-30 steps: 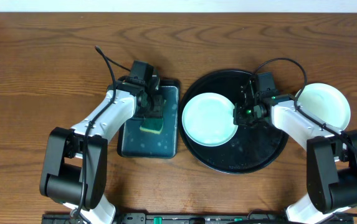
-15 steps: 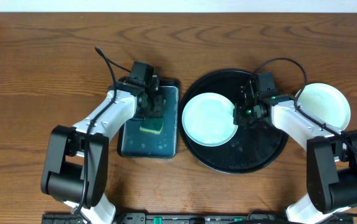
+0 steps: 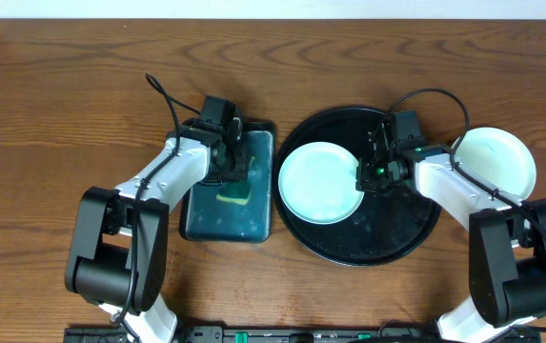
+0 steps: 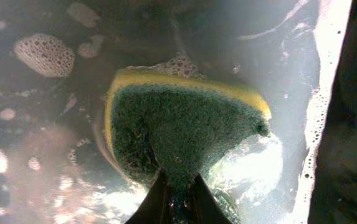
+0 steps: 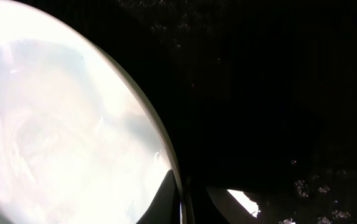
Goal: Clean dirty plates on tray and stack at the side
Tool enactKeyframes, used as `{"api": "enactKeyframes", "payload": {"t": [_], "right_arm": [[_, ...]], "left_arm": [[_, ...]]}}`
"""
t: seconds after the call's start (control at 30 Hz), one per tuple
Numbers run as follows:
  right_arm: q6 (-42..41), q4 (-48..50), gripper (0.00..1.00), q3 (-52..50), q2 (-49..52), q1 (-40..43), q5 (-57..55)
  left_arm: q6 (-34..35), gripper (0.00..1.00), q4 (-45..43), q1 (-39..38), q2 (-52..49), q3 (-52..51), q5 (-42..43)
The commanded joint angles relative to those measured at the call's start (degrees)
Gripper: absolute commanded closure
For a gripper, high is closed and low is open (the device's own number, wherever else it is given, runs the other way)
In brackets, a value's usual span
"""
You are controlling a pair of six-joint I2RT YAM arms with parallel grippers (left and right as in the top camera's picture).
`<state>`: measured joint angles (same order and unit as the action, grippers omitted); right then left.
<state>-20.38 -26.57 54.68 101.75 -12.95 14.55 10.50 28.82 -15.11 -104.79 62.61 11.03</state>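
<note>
A pale bluish-white plate (image 3: 318, 183) lies on the left half of the round black tray (image 3: 387, 238). My right gripper (image 3: 366, 175) is shut on its right rim. In the right wrist view that rim runs between the two dark fingers (image 5: 164, 198), with the plate (image 5: 60, 124) left of the right gripper (image 5: 183, 200) and the tray (image 5: 278, 93) beyond. Another pale plate (image 3: 497, 160) rests on the table to the right of the tray. My left gripper (image 3: 232, 173) is shut on the green-yellow sponge (image 3: 235, 196). Its near end is pinched in the left wrist view: sponge (image 4: 184, 121), gripper (image 4: 178, 202).
The sponge sits in a small dark rectangular tray (image 3: 211, 219) holding soapy water and foam (image 4: 44, 55), just left of the black tray. Both arms reach in from the table's front edge. Bare wooden table (image 3: 63, 105) lies at the left and back.
The left gripper's jaws have closed onto the sponge. The right gripper and the plate have not moved.
</note>
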Motion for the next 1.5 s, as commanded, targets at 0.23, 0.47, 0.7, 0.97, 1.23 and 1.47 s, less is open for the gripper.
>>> {"api": "enactKeyframes", "payload": {"t": [0.23,0.47,0.7,0.97,1.23,1.47], "right_arm": [[-0.15,0.83,0.93,-0.15,0.57,-0.13,-0.98],[-0.17,0.57,0.99,-0.15,0.57,-0.13,-0.94],[-0.09,0.61,0.99,-0.02,0.07,0.00,0.02],[2.64,0.37,0.99,1.51,-7.10,2.23,-3.32],[10.64,-0.11,0.99,1.51,-17.18,1.53,-19.19],[16.96,-0.13,0.99,1.51,-20.96,-0.61,-30.10]], "left_arm": [[0.31,0.92,0.63,-0.24,-2.16,-1.20,-0.09],[0.31,0.92,0.61,-0.24,-2.16,-1.22,-0.09],[0.31,0.92,0.63,-0.24,-2.16,-1.22,-0.09],[0.31,0.92,0.63,-0.24,-2.16,-1.22,-0.09],[0.31,0.89,0.63,-0.24,-2.16,-1.22,-0.09],[0.31,0.89,0.63,-0.24,-2.16,-1.22,-0.09]]}}
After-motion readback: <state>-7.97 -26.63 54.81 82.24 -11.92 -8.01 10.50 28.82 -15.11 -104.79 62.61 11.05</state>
